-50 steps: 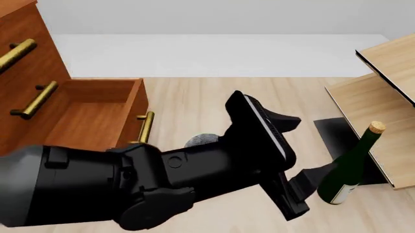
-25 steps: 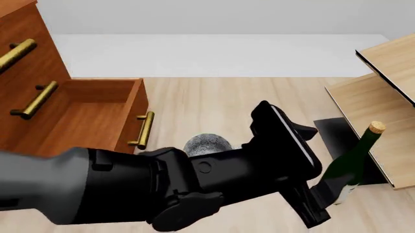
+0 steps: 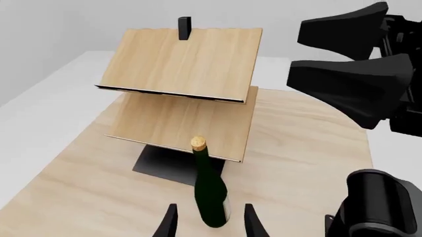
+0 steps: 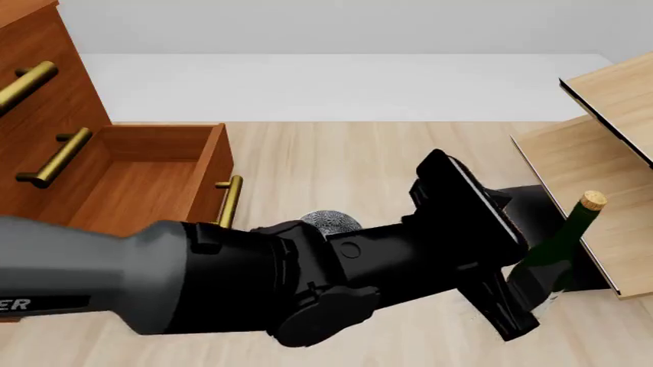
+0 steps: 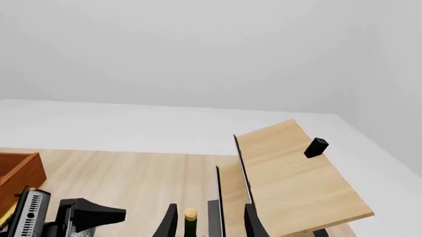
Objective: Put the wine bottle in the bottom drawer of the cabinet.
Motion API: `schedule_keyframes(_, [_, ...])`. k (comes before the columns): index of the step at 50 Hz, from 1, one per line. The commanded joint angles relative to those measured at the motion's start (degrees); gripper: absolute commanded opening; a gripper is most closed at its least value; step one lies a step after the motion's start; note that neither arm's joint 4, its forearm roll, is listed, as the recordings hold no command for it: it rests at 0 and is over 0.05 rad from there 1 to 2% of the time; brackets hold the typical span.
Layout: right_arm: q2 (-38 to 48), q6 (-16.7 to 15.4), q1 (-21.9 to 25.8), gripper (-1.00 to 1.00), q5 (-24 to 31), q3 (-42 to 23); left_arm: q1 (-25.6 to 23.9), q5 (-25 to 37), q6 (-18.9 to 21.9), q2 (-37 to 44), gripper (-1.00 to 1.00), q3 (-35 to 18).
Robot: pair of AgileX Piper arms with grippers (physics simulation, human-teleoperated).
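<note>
Pale wood desk under grey walls, left arm reaching across toward the bottle at the right edge.

Standing at the left edge: the cabinet (image 4: 41, 99), its bottom drawer (image 4: 143, 180) pulled out and gaping toward the middle of the desk, ready to receive, brass handle (image 4: 226, 202) facing right. Sweeping from the near-left corner across the desk: the left gripper (image 3: 208, 224), fingers spread wide and straddling the lower body of the wine bottle (image 3: 209, 190) without visibly touching, lined up for a grasp low on the glass. Standing upright near the right edge: that bottle (image 4: 556, 248), just in front of the pale shelf unit (image 4: 602, 153) on its dark base. Held back on the near side of the desk, pointing toward the bottle from a distance: the right gripper (image 5: 208, 222), fingers parted wide, holding nothing, cork showing between them.
</note>
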Motion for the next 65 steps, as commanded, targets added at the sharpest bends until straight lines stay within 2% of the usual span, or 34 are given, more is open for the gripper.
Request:
schedule_keyframes(1, [0.00,0.18,0.03,1.00,-0.04,0.26,0.32,0.06,-0.32,2.39,1.00,-2.08])
schedule_keyframes(20, [0.00,0.05,0.11,1.00,0.62,0.03,2.26,1.04,-1.32,6.66,1.00,-5.51])
schedule_keyframes(49, [0.00,0.12,0.21,1.00,0.70,-0.05,1.51,0.40,-0.69,6.44,1.00,-5.06])
schedule_keyframes(65, [0.00,0.06,0.35,1.00,1.43,-0.69,0.71,-0.50,-1.51,8.85,1.00,-6.96])
